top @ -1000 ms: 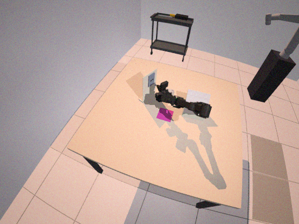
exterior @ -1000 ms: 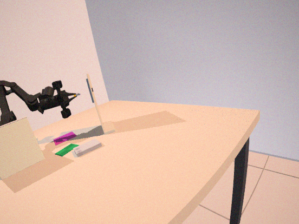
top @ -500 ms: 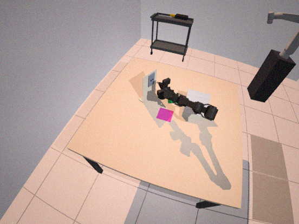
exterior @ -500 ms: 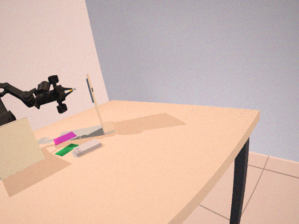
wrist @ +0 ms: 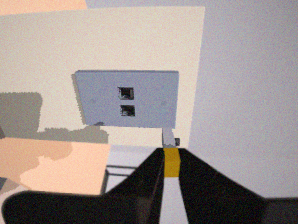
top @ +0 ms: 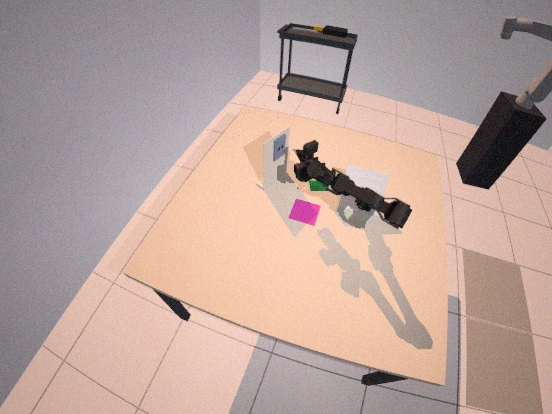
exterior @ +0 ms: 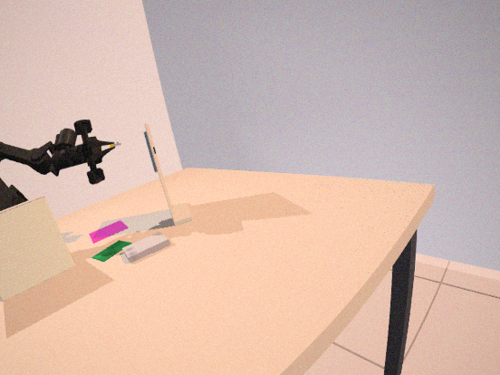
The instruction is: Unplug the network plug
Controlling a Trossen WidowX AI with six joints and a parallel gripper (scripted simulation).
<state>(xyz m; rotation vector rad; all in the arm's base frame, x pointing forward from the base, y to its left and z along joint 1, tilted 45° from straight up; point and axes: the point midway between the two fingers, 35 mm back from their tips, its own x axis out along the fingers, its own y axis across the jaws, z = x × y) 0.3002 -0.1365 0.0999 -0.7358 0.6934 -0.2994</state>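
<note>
1. Above the table (top: 225, 250) (exterior: 272, 294), a dark jointed arm (top: 365, 195) (exterior: 27, 156) reaches toward the upright panel (top: 270, 165) (exterior: 161, 181) (wrist: 40, 50), its gripper (top: 299, 154) (exterior: 112, 146) (wrist: 170, 154) raised well clear of the surface.
2. Between the fingertips, the network plug (exterior: 113, 145) (wrist: 171, 162) is clasped by its yellow body; a pale grey end projects forward. The state of its thin tab cannot be told.
3. On the panel's face, a blue plate (top: 276, 151) (exterior: 150, 151) (wrist: 105, 100) bears two dark sockets, side by side at the same height. The plug is out of both; the exterior view shows a gap between its tip and the panel.
4. Flat on the table lie a magenta patch (top: 304, 212) (exterior: 109, 231) and a green patch (top: 317, 186) (exterior: 110, 250), separate from one another. Which is the marked square cannot be told; the plug is on neither.
5. Just beside the green patch rests a pale grey block (exterior: 147, 247). Nearer the exterior camera stands a cream board (exterior: 36, 246).
6. Beyond the table, a dark two-tier cart (top: 320, 39) stands on the tiled floor.
</note>
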